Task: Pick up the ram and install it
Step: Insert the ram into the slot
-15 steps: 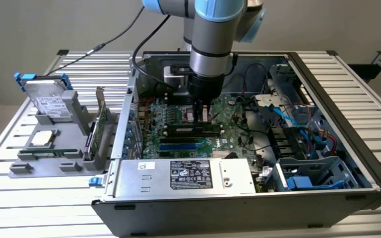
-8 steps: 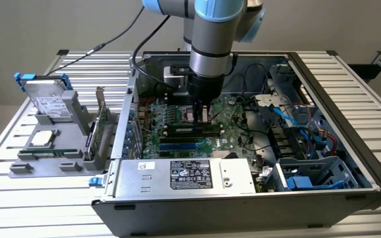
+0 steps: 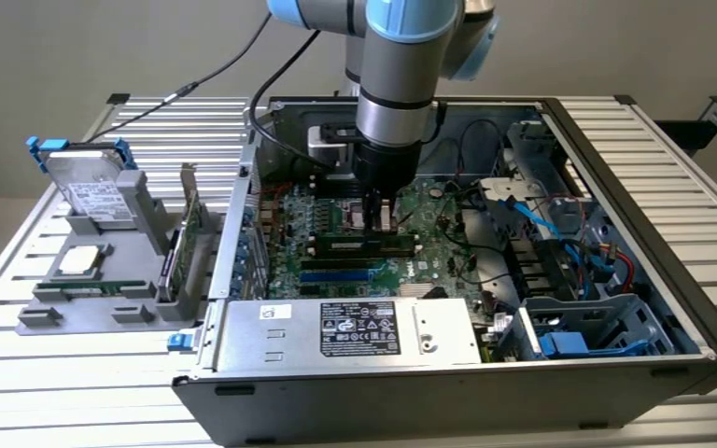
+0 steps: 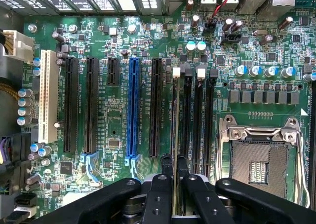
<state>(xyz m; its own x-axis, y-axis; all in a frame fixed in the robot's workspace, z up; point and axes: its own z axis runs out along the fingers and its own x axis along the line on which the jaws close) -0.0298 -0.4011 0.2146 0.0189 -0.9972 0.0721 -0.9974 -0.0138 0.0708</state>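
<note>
- Grip check first: the gripper [image 3: 377,222] is down inside the open computer case [image 3: 639,196], its fingers drawn narrow and pinched on the upper edge of the ram [image 3: 356,245].
- From the wrist camera I see the ram [image 4: 173,125] edge-on, a thin pale line between the fingertips [image 4: 166,166]. It runs along the outermost of the memory slots [image 4: 197,120], with its far end by a white latch [image 4: 176,72].
- I cannot tell whether the stick is seated or only hovering over the slot.
- My main worry is alignment. If the stick sits slightly off the slot line, pressing down would scrape its contacts on the slot wall or flex the board.
- The notch is hidden from me. If it faces the wrong way, the ram would jam rather than drop in.
- A latch that is not swung out would catch the stick's end and hold that side high.
- The hold is on a thin edge near the middle, so I judge the stick could pivot between the pads and enter one end first.
- The open processor socket [image 4: 259,160] lies near the slots, and a sideways slip toward it could harm its contacts.
</note>
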